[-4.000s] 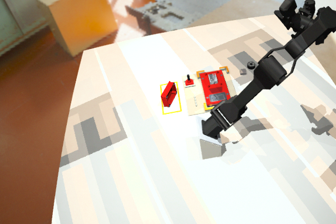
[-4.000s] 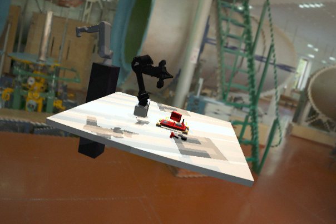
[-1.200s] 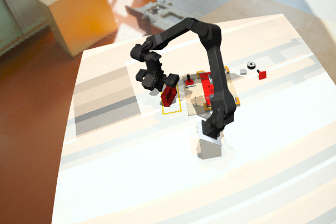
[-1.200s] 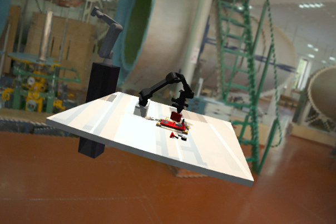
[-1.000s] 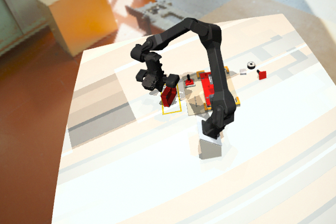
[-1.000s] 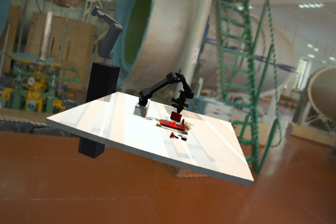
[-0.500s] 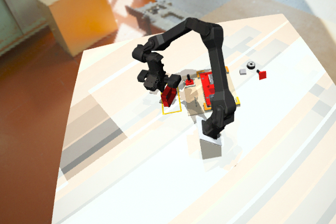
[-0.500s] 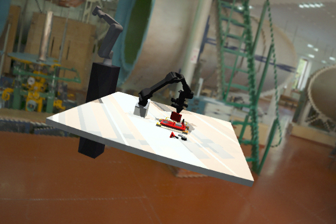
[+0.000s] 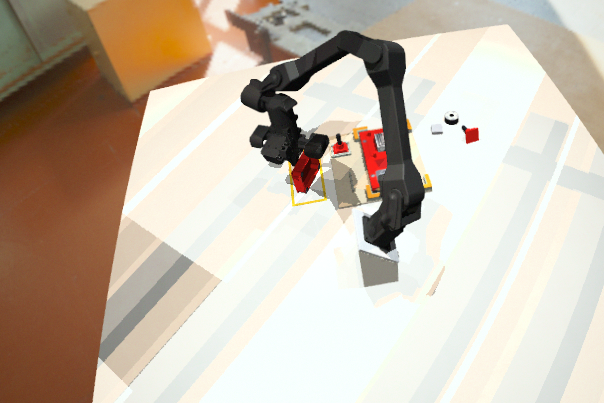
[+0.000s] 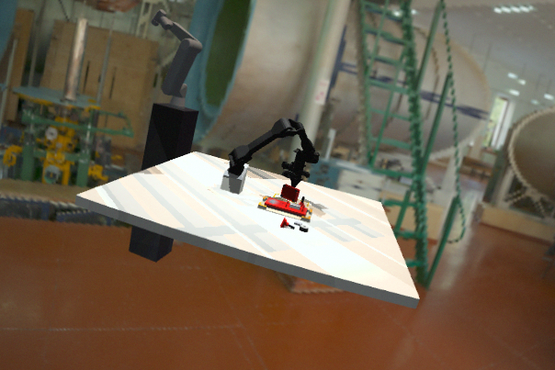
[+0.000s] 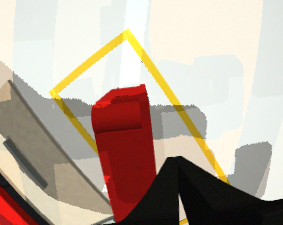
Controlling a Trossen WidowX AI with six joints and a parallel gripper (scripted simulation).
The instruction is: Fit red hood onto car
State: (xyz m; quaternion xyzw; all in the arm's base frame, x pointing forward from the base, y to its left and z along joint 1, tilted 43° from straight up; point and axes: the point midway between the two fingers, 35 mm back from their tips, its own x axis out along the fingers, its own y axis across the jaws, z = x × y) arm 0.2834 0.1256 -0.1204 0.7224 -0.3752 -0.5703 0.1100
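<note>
The red hood [image 9: 300, 180] [image 10: 290, 192] [image 11: 123, 164] stands tilted up on its side, its hollow side facing the chassis. My gripper [image 10: 295, 185] [image 11: 174, 163] is shut with nothing between its fingers. Its tips are close above the hood's upper edge; whether they touch it I cannot tell. The red chassis [image 9: 368, 149] [image 10: 285, 206] [image 11: 3, 199] sits in the jig with orange corners. The grey engine block [image 9: 380, 141] is on its deck. My arm hides part of the chassis in the top view, and the pegs are too small to make out.
A yellow outline [image 9: 308, 202] [image 11: 91, 61] surrounds the hood's place. A red piece [image 9: 340, 147] with a black knob stands between hood and chassis. Beyond the chassis lie a black-and-white wheel [image 9: 451, 117], a pale block [image 9: 436, 129] and another red piece [image 9: 471, 135] [image 10: 284, 223].
</note>
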